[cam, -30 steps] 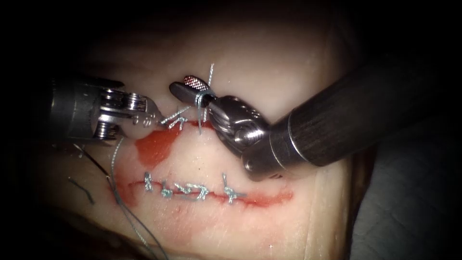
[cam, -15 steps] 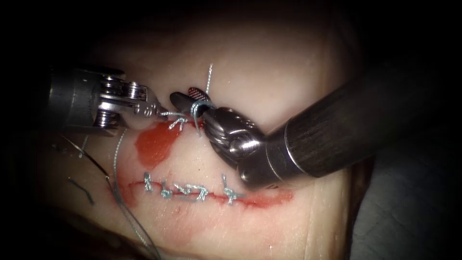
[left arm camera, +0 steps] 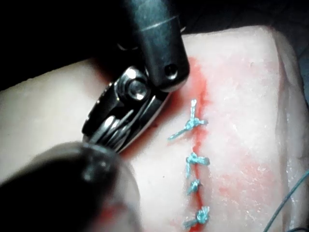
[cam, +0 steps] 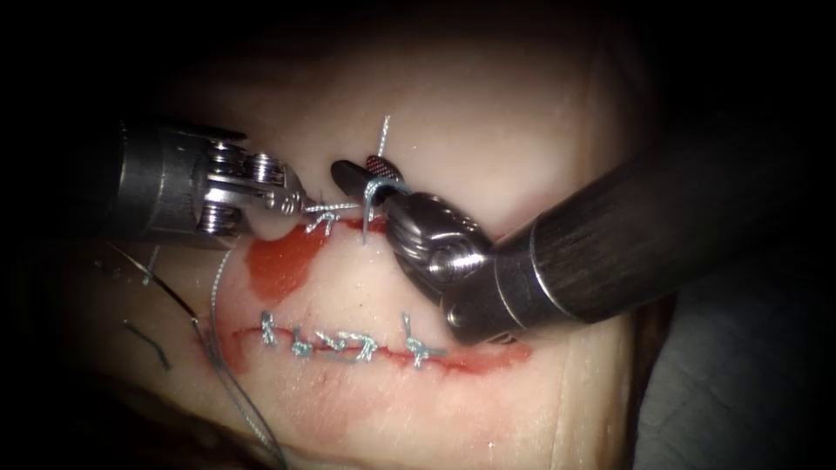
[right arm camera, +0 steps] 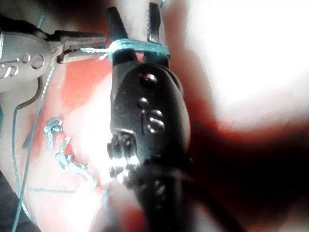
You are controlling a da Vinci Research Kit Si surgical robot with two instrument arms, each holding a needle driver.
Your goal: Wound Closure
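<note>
Thread point(cam: 376, 188) is wrapped in a loop around the right tool point(cam: 361, 170), at the base of its parted jaws; the right wrist view shows the same turns of thread point(right arm camera: 137, 47) crossing both jaw bases, with nothing caught between the jaws. Compared with one second ago, the left tool point(cam: 306, 205) has shifted rightward toward the right tool, and the gap between them has narrowed; the right tool has dropped slightly toward the upper cut, then moved a little to the right. The left tool's jaws are clenched on a short strand of thread running from its tip to the loop, seen in the right wrist view as the left tool point(right arm camera: 77, 42) meeting the thread beside the wrap. A free thread end point(cam: 383, 135) stands upright above the right tool. The left arm's shaft enters horizontally from the endoscope view's left; the right arm's shaft comes in from the right and its wrist bends toward the upper cut. The tissue point(cam: 488, 130) carries red fluid point(cam: 283, 261) below the tools, and a lower cut closed by a row of knotted stitches point(cam: 348, 345), which the left wrist view shows too point(left arm camera: 193, 159). I cannot make out the needle. A long strand of thread point(cam: 218, 348) trails down over the tissue left of the stitches.
</note>
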